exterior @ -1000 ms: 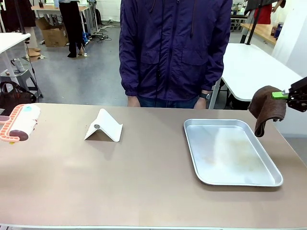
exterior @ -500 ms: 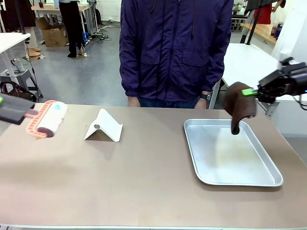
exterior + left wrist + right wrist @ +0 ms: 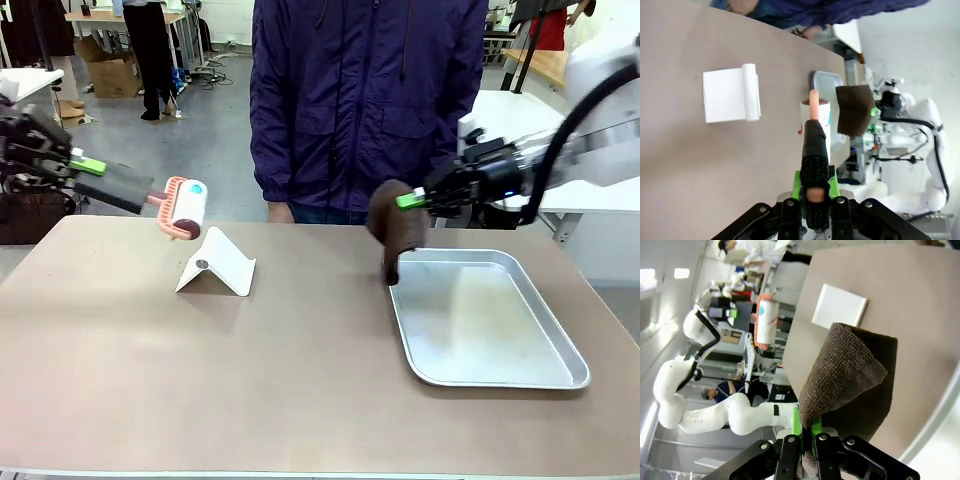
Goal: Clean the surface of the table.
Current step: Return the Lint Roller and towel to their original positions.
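Brown cloth hangs from the right gripper, jaws clamped tight on its top fold, over the far left corner of the metal tray. At far left, the left gripper is pinched fully onto the black handle of a pink lint roller, held in the air just beyond the white folded stand. The tan table fills the near ground, with the tray on its right half. A person stands at the far edge.
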You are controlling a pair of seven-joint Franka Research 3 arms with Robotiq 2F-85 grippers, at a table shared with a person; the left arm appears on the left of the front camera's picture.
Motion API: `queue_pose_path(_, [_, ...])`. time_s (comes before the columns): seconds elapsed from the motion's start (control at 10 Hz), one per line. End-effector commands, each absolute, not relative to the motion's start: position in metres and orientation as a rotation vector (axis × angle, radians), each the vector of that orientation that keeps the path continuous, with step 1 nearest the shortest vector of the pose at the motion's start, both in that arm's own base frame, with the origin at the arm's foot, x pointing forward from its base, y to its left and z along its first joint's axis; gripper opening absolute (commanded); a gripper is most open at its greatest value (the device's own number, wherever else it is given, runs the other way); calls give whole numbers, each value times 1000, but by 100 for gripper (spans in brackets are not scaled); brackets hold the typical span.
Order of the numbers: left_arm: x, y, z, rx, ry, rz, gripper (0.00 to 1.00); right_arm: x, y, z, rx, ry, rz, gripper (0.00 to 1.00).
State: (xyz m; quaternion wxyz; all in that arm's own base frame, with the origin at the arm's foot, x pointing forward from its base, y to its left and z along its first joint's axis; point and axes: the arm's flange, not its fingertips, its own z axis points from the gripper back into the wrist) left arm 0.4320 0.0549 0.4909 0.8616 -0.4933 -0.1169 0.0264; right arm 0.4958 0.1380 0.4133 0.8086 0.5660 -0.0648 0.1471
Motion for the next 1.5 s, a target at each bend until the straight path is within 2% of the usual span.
queue_pose_path(0.0, [451, 32, 493, -963, -231, 84, 22, 508, 183, 394, 1238, -147, 377, 8])
queue_pose_path(0.2, [471, 17, 492, -911, -220, 83, 22, 506, 214, 377, 1251, -108, 415, 8])
queue_pose_path(0.4, [472, 19, 487, -948, -253, -49, 22, 496, 214, 377, 1233, -69, 393, 8])
queue_pose_path(0.5, [471, 10, 485, -923, -233, 58, 22, 496, 214, 377, 1233, -69, 393, 8])
queue_pose_path(0.9, [474, 11, 482, -921, -232, 38, 22, 499, 215, 372, 1233, -66, 396, 8])
queue_pose_path(1.2, [491, -30, 498, -705, -211, -28, 22, 499, 237, 351, 1195, -108, 433, 8])
queue_pose_path(1.4, [507, -49, 500, -641, -189, -61, 22, 488, 240, 345, 1156, -99, 421, 8])
